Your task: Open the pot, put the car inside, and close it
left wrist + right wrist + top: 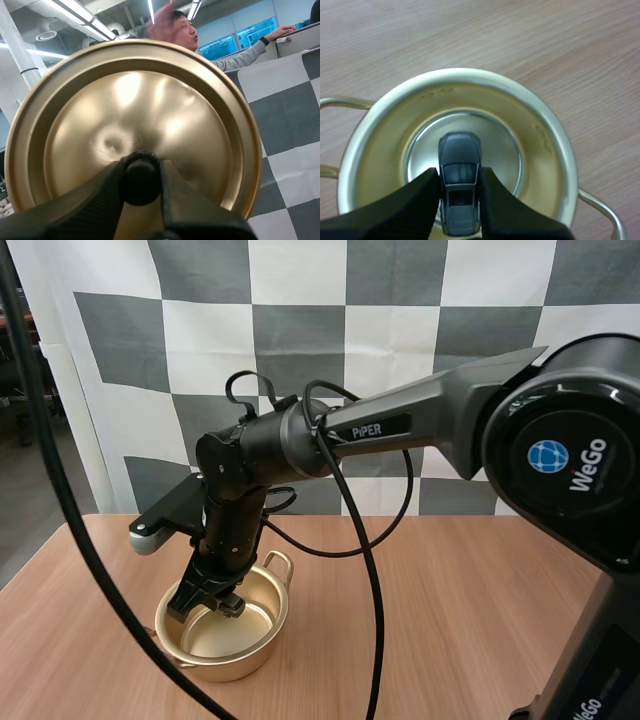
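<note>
From above, the right gripper (205,605) dips into the open golden pot (235,665) on the wooden table (450,620), its load hidden. The left wrist view shows the left gripper (141,172) clamped on the black knob (141,186) of the lid (135,100), held in the air. The right wrist view shows the right fingers pinching a grey toy car (459,170) over the middle of the pot's floor.

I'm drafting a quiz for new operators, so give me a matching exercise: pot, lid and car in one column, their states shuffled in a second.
Things:
1. pot
2. lid
3. car

States:
A. clamped in the left gripper, away from the pot
B. pinched between the jaws of the right gripper, over the open pot
C. standing uncovered on the table

Pairs: 1-C, 2-A, 3-B
</note>
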{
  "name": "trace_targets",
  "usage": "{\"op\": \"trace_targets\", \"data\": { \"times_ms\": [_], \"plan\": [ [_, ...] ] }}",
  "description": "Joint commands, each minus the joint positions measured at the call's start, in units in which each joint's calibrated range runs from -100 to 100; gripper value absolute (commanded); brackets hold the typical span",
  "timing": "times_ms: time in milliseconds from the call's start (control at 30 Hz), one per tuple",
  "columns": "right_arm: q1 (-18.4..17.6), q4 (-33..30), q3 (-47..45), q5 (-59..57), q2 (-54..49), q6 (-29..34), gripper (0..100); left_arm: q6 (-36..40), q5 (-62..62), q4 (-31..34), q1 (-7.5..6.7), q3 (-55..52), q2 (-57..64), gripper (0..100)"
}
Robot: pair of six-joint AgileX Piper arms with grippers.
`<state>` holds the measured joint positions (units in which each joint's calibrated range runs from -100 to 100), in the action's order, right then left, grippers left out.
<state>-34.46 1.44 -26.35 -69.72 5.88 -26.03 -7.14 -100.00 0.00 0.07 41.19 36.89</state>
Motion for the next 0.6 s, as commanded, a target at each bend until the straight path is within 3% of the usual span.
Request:
{"op": "trace_targets", "data": {
  "times_ms": [0,567],
  "plan": [
    [0.02,-0.76,-0.05,-0.07,0.91,-0.02,0,-0.01,0.0,0.0,-0.01,-0.02,-0.02,0],
    [0.02,-1.44,-0.05,2.99,6.95,-0.02,0,-0.01,0.0,0.0,-0.01,-0.02,-0.02,0]
  ]
}}
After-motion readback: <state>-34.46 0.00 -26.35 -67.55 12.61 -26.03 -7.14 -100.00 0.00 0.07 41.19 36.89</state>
